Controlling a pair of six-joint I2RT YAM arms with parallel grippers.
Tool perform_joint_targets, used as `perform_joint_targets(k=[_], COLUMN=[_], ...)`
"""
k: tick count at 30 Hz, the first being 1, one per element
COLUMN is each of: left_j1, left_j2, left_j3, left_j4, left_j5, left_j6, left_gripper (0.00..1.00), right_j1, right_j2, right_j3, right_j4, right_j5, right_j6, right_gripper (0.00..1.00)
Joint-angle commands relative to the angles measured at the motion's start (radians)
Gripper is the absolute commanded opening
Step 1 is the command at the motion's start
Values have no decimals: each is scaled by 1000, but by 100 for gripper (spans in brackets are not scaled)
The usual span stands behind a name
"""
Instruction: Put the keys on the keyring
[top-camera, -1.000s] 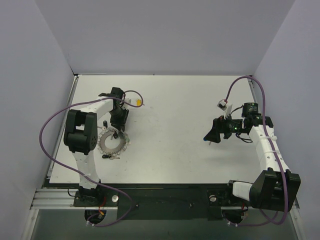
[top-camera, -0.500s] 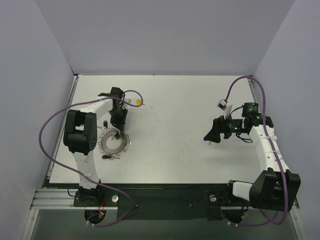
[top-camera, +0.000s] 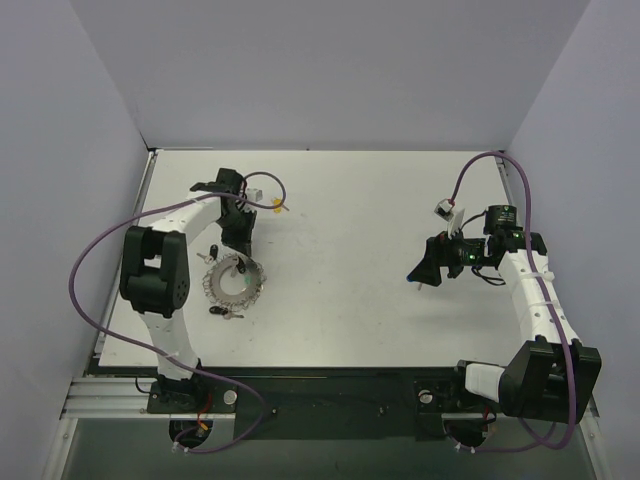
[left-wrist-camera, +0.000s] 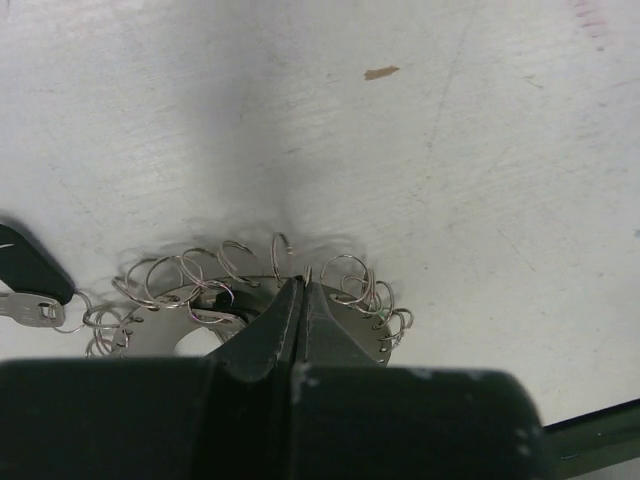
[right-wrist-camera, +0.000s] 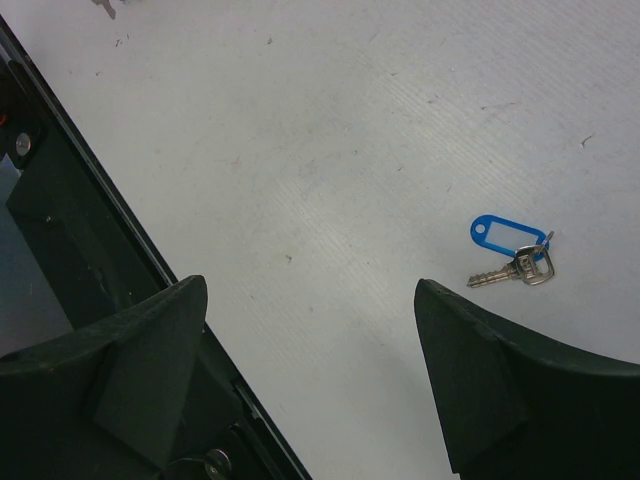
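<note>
- Under my left gripper (left-wrist-camera: 300, 292), at the left side of the desk (top-camera: 350, 220), lies the keyring (left-wrist-camera: 350, 285), a flat silvery ring with small wire loops all round its rim.
- My left gripper is fully closed, fingers pressed flat together, with the tips right at the far rim of the keyring.
- One small loop sticks up just at those tips; I cannot tell whether any wire is pinched between them.
- From above, the keyring (top-camera: 236, 284) sits just on the near side of that gripper (top-camera: 239, 252), and a green spot (top-camera: 247, 282) shows on its right part, too small to identify.
- Just outside the ring, a dark-headed key (top-camera: 213, 247) lies by its far left edge, and a second dark key (top-camera: 226, 312) by its near edge.
- My left wrist view shows one dark head with a silver blade (left-wrist-camera: 30, 290) close to the loops on the ring's left; I cannot say which of the two it is.
- A small yellow thing (top-camera: 277, 205) lies farther back, close to my left arm's wrist.
- Well apart, at the right side of the desk, my right gripper (right-wrist-camera: 310, 290) stands wide and holds nothing.
- A blue-tagged key (right-wrist-camera: 512, 252), silver blade beside an oval blue tag, lies flat on the desk beyond my right-hand finger, outside the gap between the two.
</note>
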Motion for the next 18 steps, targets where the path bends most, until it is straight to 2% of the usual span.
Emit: perform_joint_targets(k=[1, 5, 8, 13, 15, 18], left_j1=[10, -5, -41, -105, -130, -176], left_j2=[-142, -264, -420, -665, -757, -872], left_j3=[18, -76, -184, -404, -476, -560], left_j4=[59, 136, 238, 511, 632, 842], left_j5=[104, 165, 235, 346, 417, 475], left_j6=[6, 20, 67, 137, 154, 87], left_gripper=[0, 0, 0, 0, 0, 0], right_j1=[-7, 2, 60, 252, 300, 367], right_j2=[-8, -12, -17, -23, 9, 84], right_j3=[33, 31, 59, 148, 224, 368], right_j4=[-24, -53, -87, -130, -163, -206], right_j5=[-53, -73, -45, 53, 41, -11], right_j6=[-20, -65, -125, -240, -271, -273], right_gripper=[79, 79, 79, 79, 79, 79])
